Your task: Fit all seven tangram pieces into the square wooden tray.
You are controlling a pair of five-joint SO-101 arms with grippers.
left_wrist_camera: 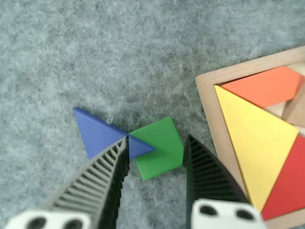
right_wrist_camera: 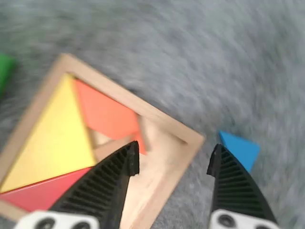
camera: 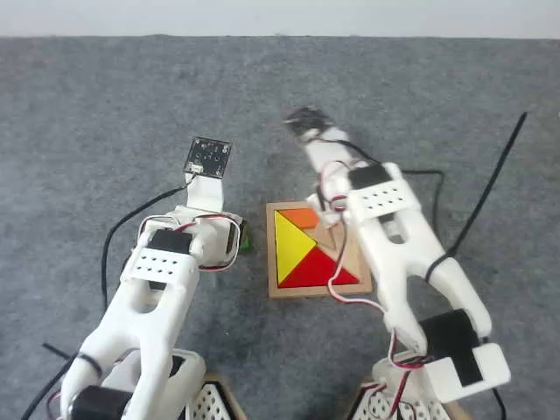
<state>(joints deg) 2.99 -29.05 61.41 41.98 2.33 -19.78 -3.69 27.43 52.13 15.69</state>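
The square wooden tray [camera: 273, 290] lies between the arms, holding a yellow triangle [camera: 291, 248], a red triangle [camera: 317, 273] and an orange piece [camera: 300, 217]. In the left wrist view my left gripper [left_wrist_camera: 156, 145] stands open over a green square [left_wrist_camera: 159, 147] that overlaps a dark blue triangle [left_wrist_camera: 95, 130], beside the tray [left_wrist_camera: 209, 102]. My right gripper [right_wrist_camera: 174, 160] is open above the tray's [right_wrist_camera: 164, 125] bare corner, near the orange piece [right_wrist_camera: 105, 113] and yellow triangle [right_wrist_camera: 59, 131]. A light blue triangle [right_wrist_camera: 239, 148] lies on the carpet outside the tray.
Grey carpet [camera: 105, 114] covers the whole table. A black cable [camera: 494, 188] runs at the right and another [camera: 114, 236] loops at the left arm. The arm bases [camera: 210, 402] stand at the front edge.
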